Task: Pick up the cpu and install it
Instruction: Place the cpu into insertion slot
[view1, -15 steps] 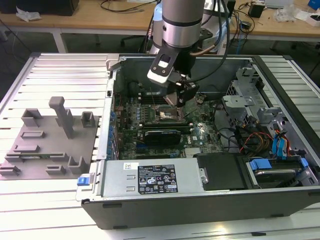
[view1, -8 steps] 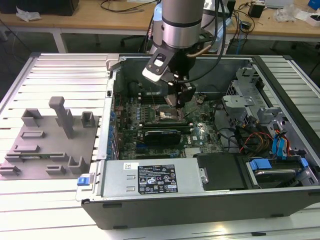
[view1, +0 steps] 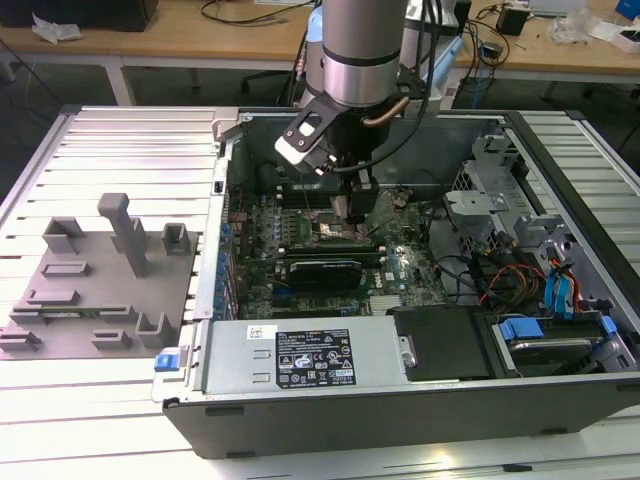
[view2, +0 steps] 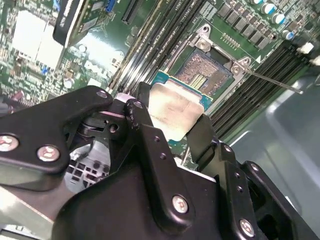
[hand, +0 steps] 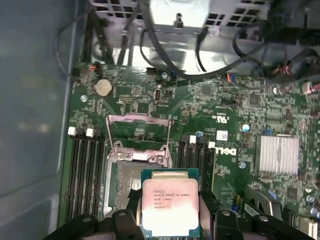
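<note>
Now the claw (view2: 172, 120) pinches the cpu (hand: 170, 207) by two opposite edges, holding it partly over the open socket (view2: 205, 70) on the green motherboard (hand: 220, 100).

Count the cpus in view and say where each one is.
1. The cpu is clamped in the gripper, over the motherboard by the open socket. Others may be hidden.

Silver arm (view1: 352, 40) — black, screw-studded claw (view2: 172, 116)
</note>
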